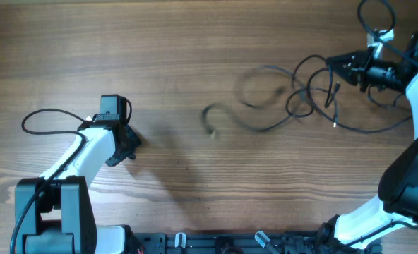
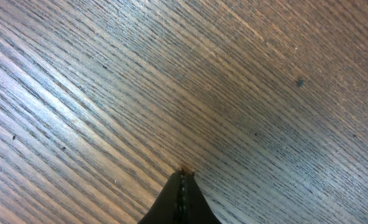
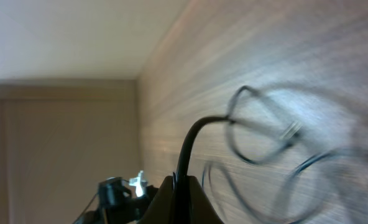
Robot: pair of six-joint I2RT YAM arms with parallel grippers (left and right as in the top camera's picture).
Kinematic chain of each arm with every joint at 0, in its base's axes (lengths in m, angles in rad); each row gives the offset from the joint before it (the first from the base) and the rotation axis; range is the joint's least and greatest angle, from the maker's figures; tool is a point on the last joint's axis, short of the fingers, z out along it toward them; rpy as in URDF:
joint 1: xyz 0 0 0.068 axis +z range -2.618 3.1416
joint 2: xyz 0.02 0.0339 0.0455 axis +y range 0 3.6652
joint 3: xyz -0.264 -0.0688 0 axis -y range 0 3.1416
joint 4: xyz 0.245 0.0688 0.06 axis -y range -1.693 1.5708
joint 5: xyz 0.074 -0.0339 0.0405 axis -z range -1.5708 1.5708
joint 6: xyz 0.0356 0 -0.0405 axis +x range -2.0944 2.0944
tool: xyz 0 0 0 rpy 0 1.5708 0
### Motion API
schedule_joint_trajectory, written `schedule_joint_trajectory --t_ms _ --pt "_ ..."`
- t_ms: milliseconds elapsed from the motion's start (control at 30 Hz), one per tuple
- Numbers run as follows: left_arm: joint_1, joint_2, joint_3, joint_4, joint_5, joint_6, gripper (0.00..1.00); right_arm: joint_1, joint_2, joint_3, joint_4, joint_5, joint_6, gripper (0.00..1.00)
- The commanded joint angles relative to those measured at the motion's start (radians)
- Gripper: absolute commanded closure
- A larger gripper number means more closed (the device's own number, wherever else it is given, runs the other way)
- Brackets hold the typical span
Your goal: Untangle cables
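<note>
Warm brown wood with long, fine grain makes up the tabletop, and in the overhead view the streaks run from 9 to 3 o'clock. At about 8 o'clock the left hand sits low over bare wood with its fingers pressed together and nothing between them. Its wrist view shows the joined tips at or just above the grain, which has a few small dark specks. A thin black arm wire loops above the wood at 9 o'clock of that hand.

Toward 2 o'clock of the tabletop hang the cables, a loose tangle of black loops. One blurred strand trails out toward the centre. The right hand is at the tangle's 2 o'clock edge, clamped on one strand. Its wrist view shows that cord rising from the closed fingers and arching over to the blurred loops above the wood. Past the tabletop's far edge stands a pale wall above a darker tan band.
</note>
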Motion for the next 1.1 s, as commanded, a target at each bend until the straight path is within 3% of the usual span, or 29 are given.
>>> schedule_joint_trajectory --t_ms 0,133,233,333,433,633,833,933,1067 --pt "0.005 0.02 -0.026 0.008 0.03 -0.016 0.96 0.008 -0.021 -0.061 0.006 0.07 -0.039 0.96" --pt "0.002 0.02 -0.026 0.037 0.24 0.043 0.93 0.036 -0.021 -0.16 0.042 0.069 -0.067 0.96" --pt "-0.014 0.02 -0.026 0.12 0.564 0.174 0.71 0.067 -0.021 -0.215 0.064 0.029 -0.064 0.96" --pt "-0.05 0.02 -0.026 0.189 0.799 0.201 0.51 0.105 -0.021 -0.225 0.09 -0.068 -0.064 0.96" --pt "-0.119 0.02 -0.026 0.244 0.817 0.154 0.44 0.154 -0.021 -0.225 0.164 -0.231 -0.059 0.96" --pt "-0.266 0.02 -0.026 0.309 0.678 0.031 0.37 0.281 -0.021 -0.225 0.373 -0.52 -0.015 0.96" --pt "-0.345 0.02 -0.026 0.352 0.673 0.031 0.26 0.409 -0.072 -0.224 0.845 -0.518 0.417 0.96" --pt "-0.349 0.02 -0.026 0.359 0.639 0.031 0.25 0.46 -0.1 -0.224 1.174 -0.518 0.69 0.96" --pt "-0.349 0.02 -0.026 0.364 0.561 0.031 0.23 0.502 -0.114 -0.224 1.779 -0.504 1.17 0.96"
